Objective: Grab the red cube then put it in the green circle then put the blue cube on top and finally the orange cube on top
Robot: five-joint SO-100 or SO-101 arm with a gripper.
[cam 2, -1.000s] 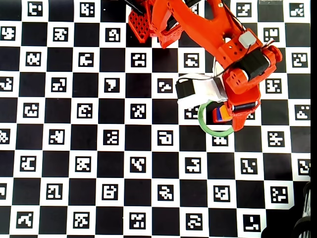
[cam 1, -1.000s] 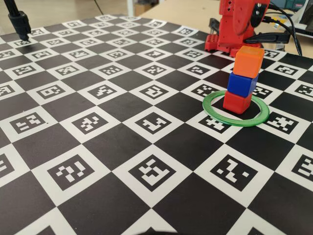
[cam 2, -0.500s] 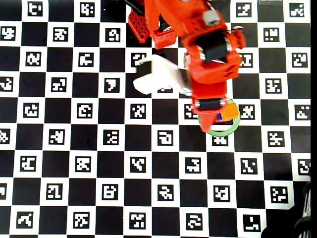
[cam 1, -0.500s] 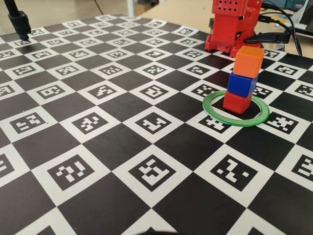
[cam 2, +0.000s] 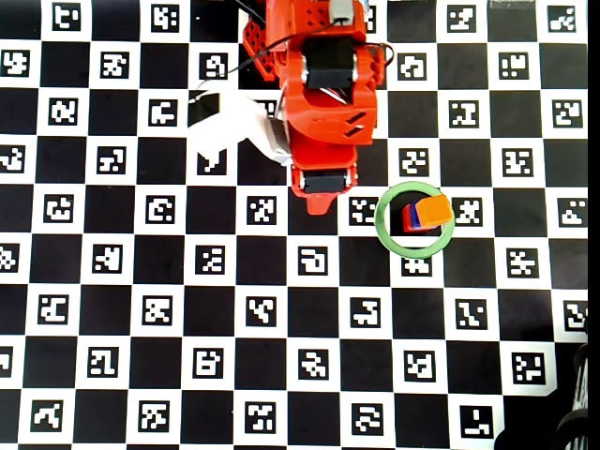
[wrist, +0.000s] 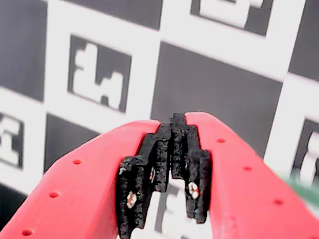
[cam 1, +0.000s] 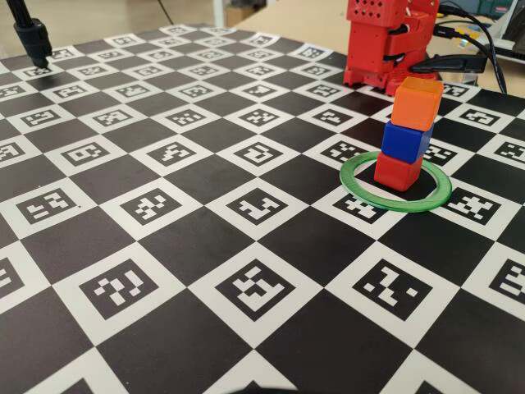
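Claw (wrist: 172,149) clenched, empty | 1 green circle (cam 1: 358,190) | 3 cubes stacked: red cube (cam 1: 398,171), blue cube (cam 1: 404,140), orange cube (cam 1: 417,103)

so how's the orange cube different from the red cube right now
The orange cube is bright orange and sits at the top of the stack; the red cube is darker red and sits at the bottom, on the board inside the green circle. The orange cube rests on the blue cube, while the red cube carries it. From overhead the orange cube hides only part of the red one. Both look the same size with rounded edges, and neither is held.
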